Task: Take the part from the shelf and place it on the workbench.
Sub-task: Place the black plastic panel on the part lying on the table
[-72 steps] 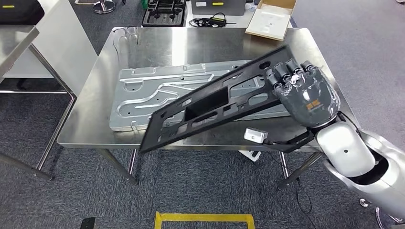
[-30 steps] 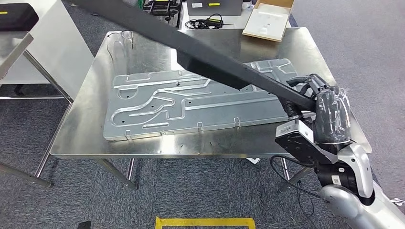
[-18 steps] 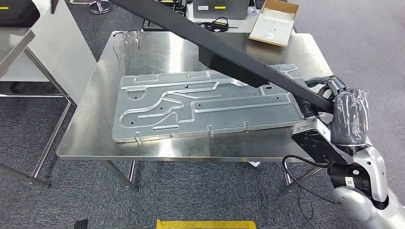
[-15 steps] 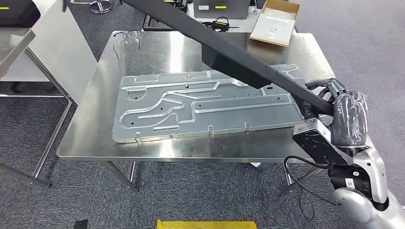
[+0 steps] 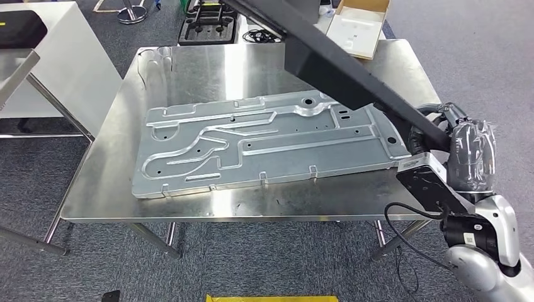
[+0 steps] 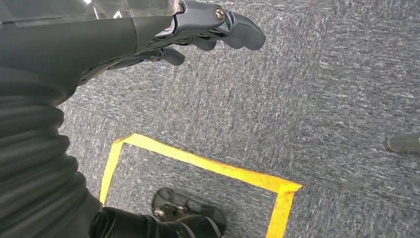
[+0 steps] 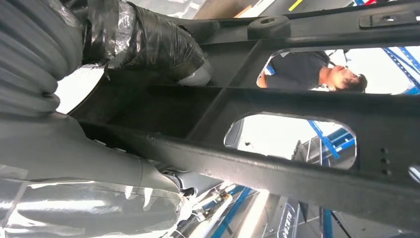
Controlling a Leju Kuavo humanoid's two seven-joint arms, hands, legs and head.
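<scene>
Black part (image 5: 334,69) clamped at its near end by right hand (image 5: 463,151), slanting up and away above steel workbench (image 5: 189,69); left hand (image 6: 148,34) idle, loosely spread, over carpet.

You are looking at a workbench (image 5: 208,69) of brushed, glossy steel, mirroring the light. At its centre a pressed metal panel (image 5: 264,141) is showing a duller, satin silver. The black part (image 5: 340,72), running toward ten o'clock, is looking like matt plastic. Crinkled glossy film is wrapping the right hand (image 5: 469,154). The floor carpet (image 5: 478,56) is looking rough and grey.
</scene>
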